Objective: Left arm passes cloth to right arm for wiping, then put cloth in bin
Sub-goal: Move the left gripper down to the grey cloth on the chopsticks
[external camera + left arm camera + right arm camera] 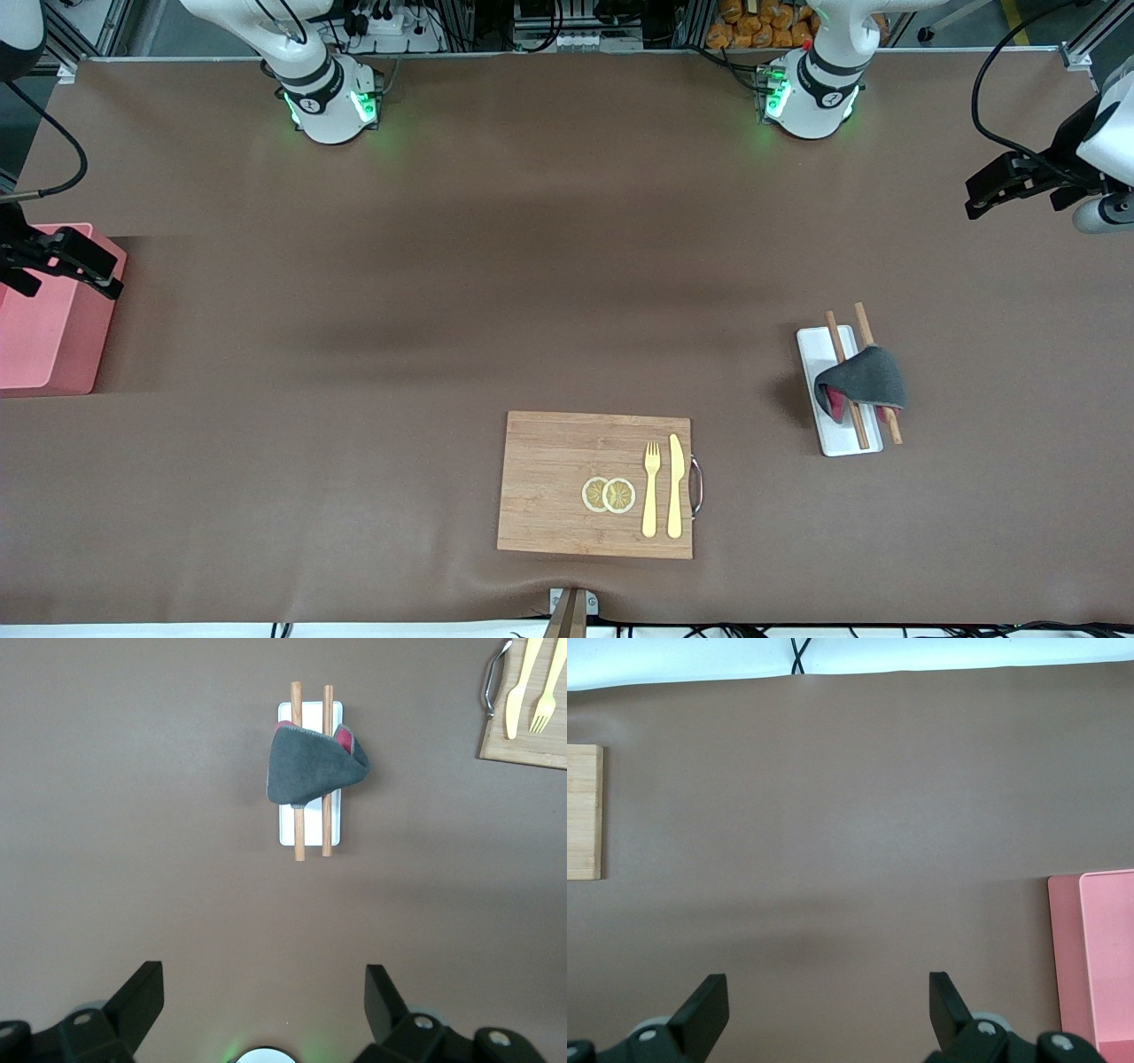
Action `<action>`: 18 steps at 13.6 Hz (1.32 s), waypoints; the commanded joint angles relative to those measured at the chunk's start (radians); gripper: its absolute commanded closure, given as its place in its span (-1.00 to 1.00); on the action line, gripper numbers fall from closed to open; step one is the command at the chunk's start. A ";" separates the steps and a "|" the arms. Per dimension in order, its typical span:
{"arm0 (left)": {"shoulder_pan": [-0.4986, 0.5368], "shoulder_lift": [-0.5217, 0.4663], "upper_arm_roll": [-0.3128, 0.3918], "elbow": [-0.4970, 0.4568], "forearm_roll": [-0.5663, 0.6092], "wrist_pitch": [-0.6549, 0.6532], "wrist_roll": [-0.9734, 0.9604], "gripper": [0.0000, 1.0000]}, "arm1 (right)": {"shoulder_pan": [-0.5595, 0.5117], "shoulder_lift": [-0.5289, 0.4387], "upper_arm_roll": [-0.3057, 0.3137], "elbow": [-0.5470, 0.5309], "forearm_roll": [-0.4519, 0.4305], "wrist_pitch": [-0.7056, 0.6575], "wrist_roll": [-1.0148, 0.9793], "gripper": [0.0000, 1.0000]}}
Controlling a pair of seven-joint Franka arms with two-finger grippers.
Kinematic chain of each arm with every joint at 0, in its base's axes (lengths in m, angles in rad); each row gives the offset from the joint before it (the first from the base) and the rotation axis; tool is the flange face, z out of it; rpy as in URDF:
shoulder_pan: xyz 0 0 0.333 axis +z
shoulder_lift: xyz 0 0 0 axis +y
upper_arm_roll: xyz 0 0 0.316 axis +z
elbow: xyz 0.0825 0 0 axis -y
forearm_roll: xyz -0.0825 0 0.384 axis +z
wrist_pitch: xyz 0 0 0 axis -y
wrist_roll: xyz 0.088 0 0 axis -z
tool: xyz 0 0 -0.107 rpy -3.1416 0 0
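Note:
The dark grey cloth [864, 379] with a magenta-pink underside lies crumpled over two wooden sticks [840, 341] on a white tray [817, 344], toward the left arm's end of the table. It also shows in the left wrist view [310, 769]. The pink bin [53, 341] stands at the right arm's end and also shows in the right wrist view [1107, 948]. My left gripper [974, 199] is open and empty, up over bare table, apart from the cloth; its wrist view [264, 992] shows the jaws wide. My right gripper [106, 270] is open and empty over the bin's edge, jaws wide in its wrist view [828, 1001].
A wooden board [558, 478] with a metal handle lies near the table's front edge. On it are two lemon slices [609, 494], a yellow fork [651, 492] and a yellow knife [675, 487]. The brown mat [443, 292] covers the table.

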 commanded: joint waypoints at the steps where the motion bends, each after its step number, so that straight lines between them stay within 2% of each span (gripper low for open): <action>1: 0.001 -0.004 0.006 0.012 -0.015 -0.018 0.017 -1.00 | -0.007 -0.001 0.006 0.012 -0.009 -0.008 0.009 -1.00; 4: 0.000 0.013 0.006 0.021 -0.010 -0.018 0.014 -1.00 | -0.007 -0.001 0.006 0.012 -0.009 -0.008 0.009 -1.00; 7: 0.001 0.122 0.006 0.021 -0.015 0.011 0.015 -1.00 | -0.008 0.000 0.006 0.012 -0.009 -0.008 0.009 -1.00; 11: 0.042 0.248 0.008 -0.037 -0.006 0.237 0.011 -1.00 | -0.010 0.000 0.006 0.009 -0.007 -0.008 0.000 -1.00; 14: 0.066 0.361 0.006 -0.037 -0.013 0.385 0.002 -1.00 | -0.011 0.000 0.006 0.007 -0.007 -0.008 0.002 -1.00; 18: 0.055 0.469 -0.001 -0.037 -0.024 0.482 -0.005 -1.00 | -0.014 0.000 0.006 0.006 -0.007 -0.008 0.002 -1.00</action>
